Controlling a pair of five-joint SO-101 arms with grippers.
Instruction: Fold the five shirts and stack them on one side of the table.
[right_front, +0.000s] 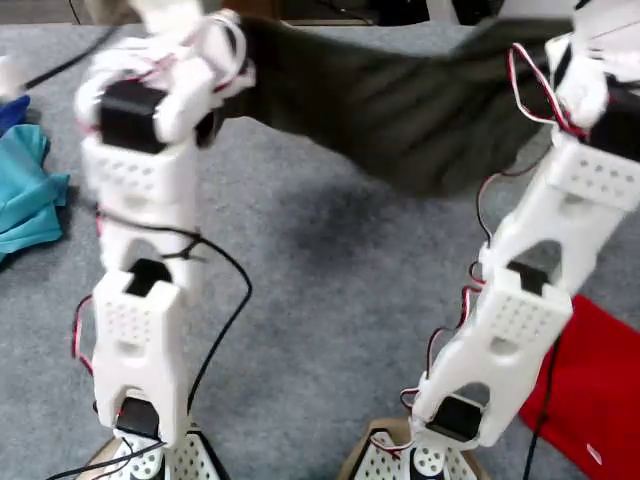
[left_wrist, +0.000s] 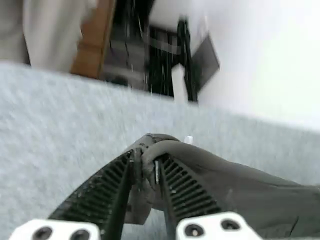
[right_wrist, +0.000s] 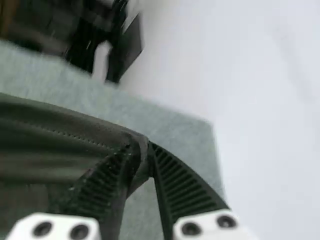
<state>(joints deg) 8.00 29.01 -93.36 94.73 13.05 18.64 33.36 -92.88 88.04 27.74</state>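
High view shows us both arms rising from their bases at 6 o'clock, with a dark olive shirt (right_front: 400, 110) stretched between them up near 12 o'clock. The shirt hangs as a sagging band clear of the grey table (right_front: 330, 300). Its lowest fold dips toward 1 o'clock, and we see a soft shadow on the table beneath it.

From the left wrist view, we find the left gripper (left_wrist: 147, 152) clamped tight on a bunched edge of the shirt. The cloth is pinched between the two ribbed black fingers (left_wrist: 107, 187) and trails away to one side over the table. In the high view this arm holds its end at about 11 o'clock.

From the right wrist view, we find the right gripper (right_wrist: 148, 150) likewise closed on the shirt, with a stitched hem running off from the pinch. In the high view that end sits at about 1 o'clock.

We count three more garments lying on the table. A teal shirt (right_front: 30, 200) is crumpled at 9 o'clock by the table's edge, with a dark blue one beside it. A red shirt (right_front: 600, 390) lies at 4 o'clock, just beside the right arm and partly hidden behind it. All are well apart from the lifted one. A black cable (right_front: 225, 300) loops down along the left arm.
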